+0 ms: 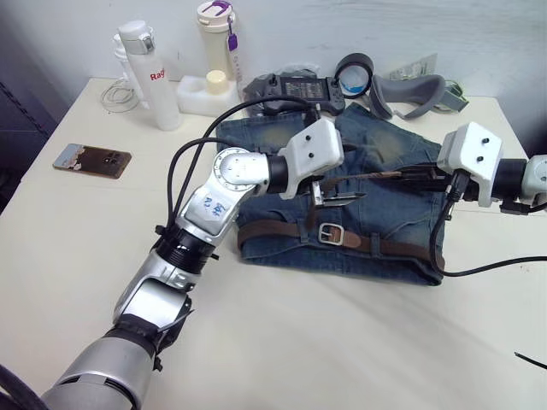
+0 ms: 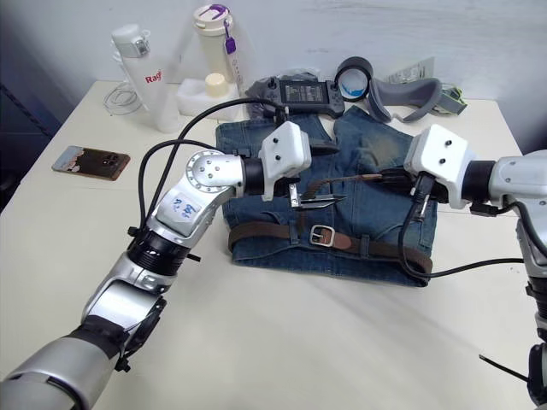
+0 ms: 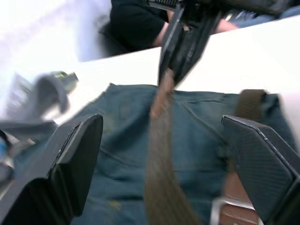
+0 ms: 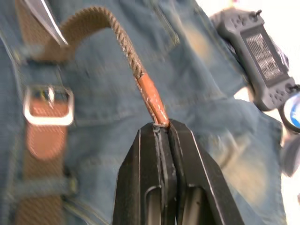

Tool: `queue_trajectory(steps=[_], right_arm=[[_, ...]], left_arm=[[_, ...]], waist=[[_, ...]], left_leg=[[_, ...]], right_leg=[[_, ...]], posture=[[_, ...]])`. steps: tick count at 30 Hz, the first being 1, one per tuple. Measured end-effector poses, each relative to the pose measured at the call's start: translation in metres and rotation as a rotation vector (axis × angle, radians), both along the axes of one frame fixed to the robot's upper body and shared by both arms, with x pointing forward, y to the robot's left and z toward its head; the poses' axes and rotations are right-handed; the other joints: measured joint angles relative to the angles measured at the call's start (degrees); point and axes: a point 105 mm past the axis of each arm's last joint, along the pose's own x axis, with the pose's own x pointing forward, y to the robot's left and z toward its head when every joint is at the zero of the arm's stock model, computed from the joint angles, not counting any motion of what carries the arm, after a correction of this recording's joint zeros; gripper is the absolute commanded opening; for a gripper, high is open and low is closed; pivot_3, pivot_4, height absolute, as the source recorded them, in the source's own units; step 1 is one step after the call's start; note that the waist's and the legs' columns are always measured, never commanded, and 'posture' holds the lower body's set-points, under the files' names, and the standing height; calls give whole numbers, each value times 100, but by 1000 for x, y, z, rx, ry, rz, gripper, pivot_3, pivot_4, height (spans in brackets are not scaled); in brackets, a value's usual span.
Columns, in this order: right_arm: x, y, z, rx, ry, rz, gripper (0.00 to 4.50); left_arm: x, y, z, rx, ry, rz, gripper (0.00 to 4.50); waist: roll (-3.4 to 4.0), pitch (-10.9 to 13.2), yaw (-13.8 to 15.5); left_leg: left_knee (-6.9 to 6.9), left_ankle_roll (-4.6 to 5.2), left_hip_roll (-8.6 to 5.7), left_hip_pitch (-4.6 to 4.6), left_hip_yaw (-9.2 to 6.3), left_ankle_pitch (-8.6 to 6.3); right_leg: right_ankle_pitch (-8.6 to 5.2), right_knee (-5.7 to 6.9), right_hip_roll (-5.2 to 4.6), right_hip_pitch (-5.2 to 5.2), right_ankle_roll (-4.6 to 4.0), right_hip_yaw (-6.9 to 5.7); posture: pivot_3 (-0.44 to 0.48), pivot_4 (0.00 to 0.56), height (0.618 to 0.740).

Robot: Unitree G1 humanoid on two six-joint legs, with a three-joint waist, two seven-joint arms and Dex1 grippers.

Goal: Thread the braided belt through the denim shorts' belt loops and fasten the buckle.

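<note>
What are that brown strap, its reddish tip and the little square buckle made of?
The long dark brown braided belt looks like woven cord or fabric: its plaited strands show. Its smooth orange-tan tip looks like leather, or an imitation, with stitching along one edge. The small silver rectangular buckle looks like shiny metal, since it catches the light. The right gripper has its jaws shut on the tip.

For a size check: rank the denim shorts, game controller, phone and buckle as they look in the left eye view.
1. Denim shorts
2. Game controller
3. Phone, though it looks close to the controller in size
4. Buckle
</note>
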Motion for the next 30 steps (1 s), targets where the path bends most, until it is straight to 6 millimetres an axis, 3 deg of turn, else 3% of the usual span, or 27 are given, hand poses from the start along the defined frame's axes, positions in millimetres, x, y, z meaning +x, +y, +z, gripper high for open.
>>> queue_trajectory(steps=[4,5,7,15,22,23,24,26,30], right_arm=[[-2,8,4,28,8,8,0],[-2,8,5,29,6,6,0],[-2,8,4,31,11,2,0],[-1,7,4,27,7,-3,0],[-1,10,4,21,-13,17,0],[0,11,4,33,-14,17,562],[1,13,3,48,-7,15,752],[2,11,0,70,28,-2,1559],[-11,22,-24,79,121,32,3504]], left_arm=[[4,-6,-3,-13,9,12,4441],[4,-6,-3,-8,-1,15,3903],[5,-5,-3,1,-14,22,3372],[6,-1,-5,22,-9,7,28],[4,4,-4,48,-23,-9,28],[5,6,-3,46,-21,-3,0],[6,8,-3,46,-15,4,0],[12,17,-7,48,10,43,0],[30,62,-27,76,91,192,0]], waist=[[-1,0,-8],[-1,0,-11],[-1,0,-13],[-1,0,-19],[-1,0,-21],[-1,0,-21],[-1,0,-21],[-1,0,-22],[0,0,-51]], left_leg=[[8,0,0,-1,-4,2],[8,0,0,-1,-4,2],[8,-1,0,-1,-4,2],[12,0,0,-1,-4,2],[19,0,0,-1,-4,2],[21,0,0,-1,-5,2],[23,0,0,-1,-5,2],[24,1,0,-1,-6,2],[22,0,6,-1,-5,2]], right_leg=[[0,10,-1,-1,0,1],[0,10,0,-1,0,1],[0,10,0,-1,0,0],[0,15,1,-1,0,-1],[0,19,1,-1,0,-1],[0,22,1,-1,0,-1],[0,23,1,-1,0,-1],[0,25,1,-1,0,-1],[0,29,4,-5,-1,1]], posture=[[0,150,731],[0,150,731],[0,150,731],[0,150,731],[0,150,731],[0,150,731],[0,150,731],[0,150,731],[0,150,731]])
